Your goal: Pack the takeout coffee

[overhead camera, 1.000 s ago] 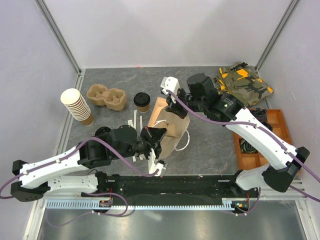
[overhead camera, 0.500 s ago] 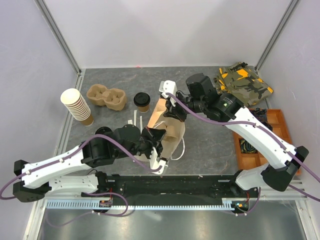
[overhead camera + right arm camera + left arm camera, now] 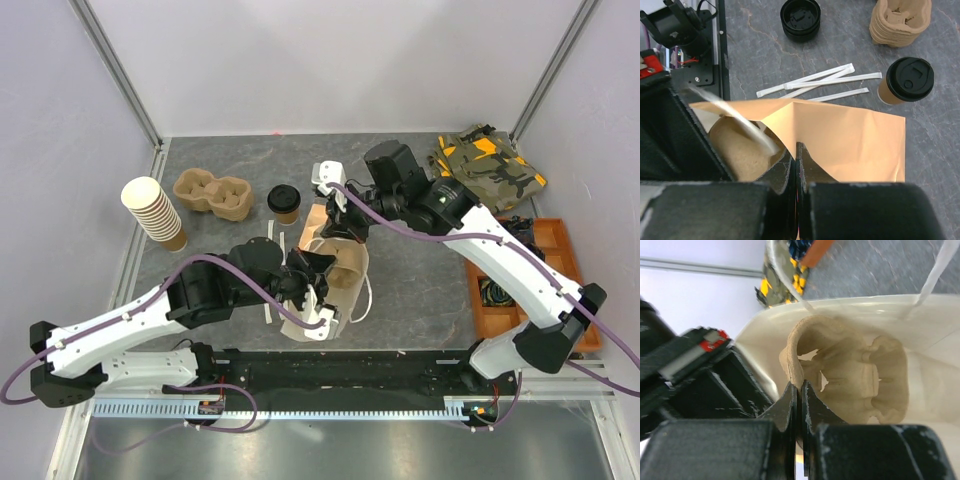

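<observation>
Now the bag's mouth is pulled open, and the coffee is still outside!
Overhead: both arms have stayed nearly still at the paper bag (image 3: 312, 232); the takeout coffee (image 3: 284, 203) stands on the worktop (image 3: 420, 280) just beyond it. Left wrist: left tool (image 3: 799, 390) pinched shut, apparently on the pulp carrier (image 3: 860, 375) inside. Right wrist: right tool (image 3: 795, 152) clamped on the bag's edge. No readable writing.

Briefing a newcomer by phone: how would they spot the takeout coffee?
Find the brown paper bag mid-table. Just beyond its far left corner stands a small brown kraft paper cup with a round black lid. Unlike the tall stack of white-rimmed cups, it is lidded.
</observation>
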You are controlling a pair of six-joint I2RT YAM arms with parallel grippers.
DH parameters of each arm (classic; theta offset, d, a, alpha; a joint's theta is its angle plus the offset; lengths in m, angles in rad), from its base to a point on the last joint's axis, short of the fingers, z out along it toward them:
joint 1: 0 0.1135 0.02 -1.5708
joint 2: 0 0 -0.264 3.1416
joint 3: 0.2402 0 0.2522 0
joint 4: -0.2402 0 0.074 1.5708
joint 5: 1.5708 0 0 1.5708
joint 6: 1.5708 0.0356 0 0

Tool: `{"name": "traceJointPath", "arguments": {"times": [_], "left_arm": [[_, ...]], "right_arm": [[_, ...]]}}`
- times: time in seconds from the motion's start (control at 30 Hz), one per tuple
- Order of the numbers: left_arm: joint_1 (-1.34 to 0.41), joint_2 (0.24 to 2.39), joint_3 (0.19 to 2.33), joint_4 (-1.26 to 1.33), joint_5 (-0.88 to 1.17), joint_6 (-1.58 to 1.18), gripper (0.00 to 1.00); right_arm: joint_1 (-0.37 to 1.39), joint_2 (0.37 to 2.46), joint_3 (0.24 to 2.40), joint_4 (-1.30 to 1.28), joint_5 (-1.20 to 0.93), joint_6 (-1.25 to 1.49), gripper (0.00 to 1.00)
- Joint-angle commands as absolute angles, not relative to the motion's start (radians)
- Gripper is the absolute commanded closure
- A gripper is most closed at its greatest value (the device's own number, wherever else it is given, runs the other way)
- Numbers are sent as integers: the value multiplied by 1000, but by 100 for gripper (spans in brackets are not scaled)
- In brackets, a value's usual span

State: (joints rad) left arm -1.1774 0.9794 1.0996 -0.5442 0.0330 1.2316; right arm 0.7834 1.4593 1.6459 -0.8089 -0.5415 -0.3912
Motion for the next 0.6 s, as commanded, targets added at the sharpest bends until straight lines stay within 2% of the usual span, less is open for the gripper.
{"name": "traceJointPath", "arguments": {"times": [0.0, 0.3, 0.57], "left_arm": [[-1172, 988, 1207, -534, 81, 1157, 98], [-1172, 1005, 1189, -569, 57, 1045, 98], [-1172, 1000, 1137, -610, 32, 1032, 98]], "right_arm": [[747, 1491, 1742, -871, -664, -364, 100], [732, 1491, 1675, -882, -729, -328, 100], [730, 1491, 1657, -871, -698, -322, 100]]}}
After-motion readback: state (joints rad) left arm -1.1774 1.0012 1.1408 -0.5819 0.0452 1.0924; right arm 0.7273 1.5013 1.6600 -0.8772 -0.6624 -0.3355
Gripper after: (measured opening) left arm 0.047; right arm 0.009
